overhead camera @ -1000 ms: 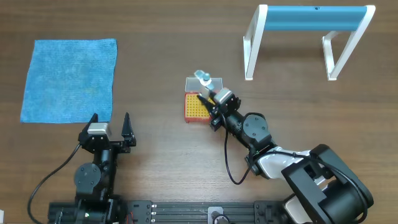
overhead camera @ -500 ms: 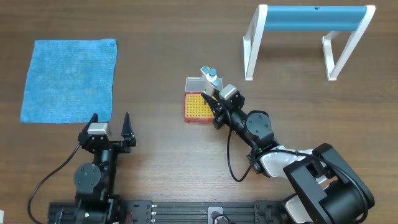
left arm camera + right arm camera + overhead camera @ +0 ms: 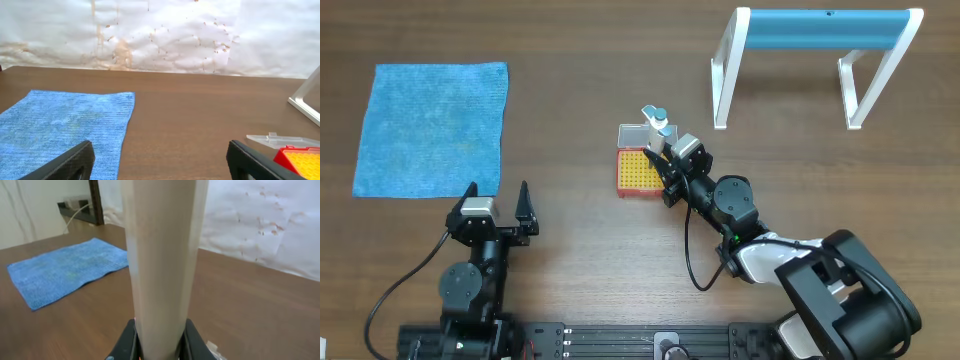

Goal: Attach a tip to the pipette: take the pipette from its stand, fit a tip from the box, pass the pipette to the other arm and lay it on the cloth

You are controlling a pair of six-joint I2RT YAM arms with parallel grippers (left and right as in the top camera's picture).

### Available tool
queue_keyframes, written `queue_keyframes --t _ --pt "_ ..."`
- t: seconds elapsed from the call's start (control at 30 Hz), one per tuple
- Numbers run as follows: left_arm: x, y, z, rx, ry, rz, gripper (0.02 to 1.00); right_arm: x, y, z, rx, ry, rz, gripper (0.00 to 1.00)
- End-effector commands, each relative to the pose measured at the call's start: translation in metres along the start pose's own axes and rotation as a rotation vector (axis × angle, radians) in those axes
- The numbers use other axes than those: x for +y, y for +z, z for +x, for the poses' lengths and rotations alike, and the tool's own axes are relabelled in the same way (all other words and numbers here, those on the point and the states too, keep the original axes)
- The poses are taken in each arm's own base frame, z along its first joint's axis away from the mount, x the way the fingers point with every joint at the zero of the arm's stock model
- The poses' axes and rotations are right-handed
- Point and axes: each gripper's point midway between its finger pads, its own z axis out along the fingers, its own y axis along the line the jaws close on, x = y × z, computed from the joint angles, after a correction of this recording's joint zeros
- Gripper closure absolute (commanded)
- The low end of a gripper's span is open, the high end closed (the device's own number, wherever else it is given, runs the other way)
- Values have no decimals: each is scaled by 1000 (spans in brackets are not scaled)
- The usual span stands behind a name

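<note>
Clamps the pipette (image 3: 165,255) upright in the right hand (image 3: 668,165) above the tip box (image 3: 635,175). Sits slightly farther right than a second ago, then steadies. Reads as lining up on a tip. Leaves the left hand (image 3: 498,195) spread apart near the blue cloth (image 3: 430,128).

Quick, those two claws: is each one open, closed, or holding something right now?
Left gripper: open, holding nothing.
Right gripper: closed on the pipette.
</note>
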Motion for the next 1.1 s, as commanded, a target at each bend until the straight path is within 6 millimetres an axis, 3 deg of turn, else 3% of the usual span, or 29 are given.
queue_keyframes --t 0.03,0.2,0.6,0.83,1.1 --pt "0 0 1 3 16 3 161 -3 5 10 27 -1 15 928" --pt "0 0 1 3 16 3 163 -3 5 13 38 1 15 930" --pt "0 0 1 3 16 3 163 2 1 47 171 30 1 930" --pt "0 0 1 3 16 3 161 4 -11 67 226 42 2 928" --pt "0 0 1 3 16 3 161 7 -5 80 202 35 -11 930"
